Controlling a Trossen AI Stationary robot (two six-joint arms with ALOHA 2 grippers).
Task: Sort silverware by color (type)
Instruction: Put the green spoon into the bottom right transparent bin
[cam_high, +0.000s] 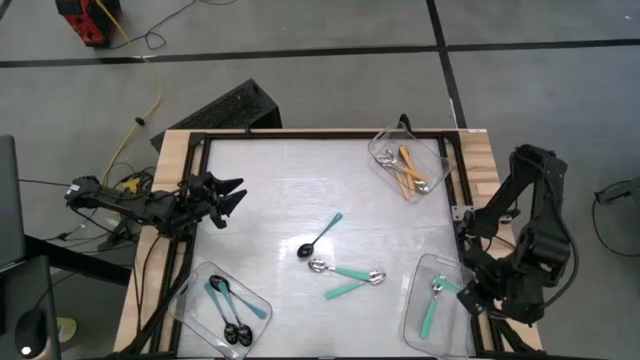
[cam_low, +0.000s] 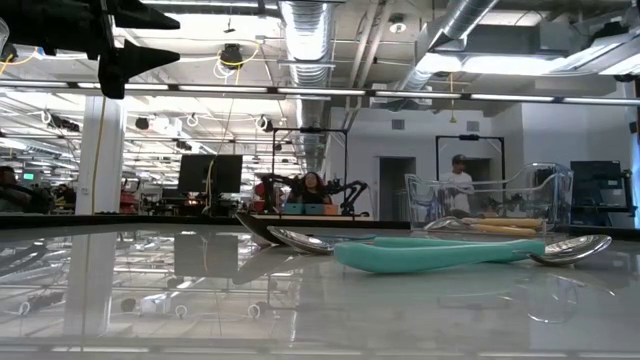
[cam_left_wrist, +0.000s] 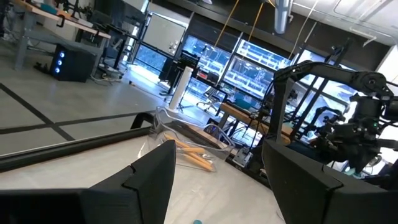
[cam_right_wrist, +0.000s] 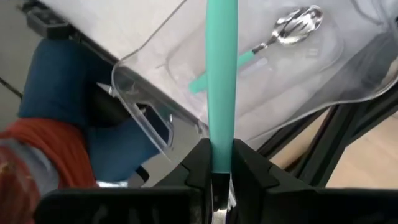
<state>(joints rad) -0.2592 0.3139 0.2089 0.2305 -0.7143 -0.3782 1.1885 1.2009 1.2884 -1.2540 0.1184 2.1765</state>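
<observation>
Glossy white tabletop (cam_high: 280, 190), 3 clear trays (cam_high: 440, 158), grey concrete floor (cam_high: 330, 85)

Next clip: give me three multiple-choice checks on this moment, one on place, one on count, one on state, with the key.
1. Where is the tray of orange spoons?
A. near left corner
B. middle of the table
C. far right corner

2. How many spoons lie loose on the table, outside the trays?
A. one
B. three
C. six

3. The right gripper is:
A. shut on a green spoon
B. open and empty
C. shut on an orange spoon

Key:
1 C, the high view shows it there.
2 B, one black-bowled spoon and two green spoons.
3 A, the right wrist view shows the handle clamped.
</observation>
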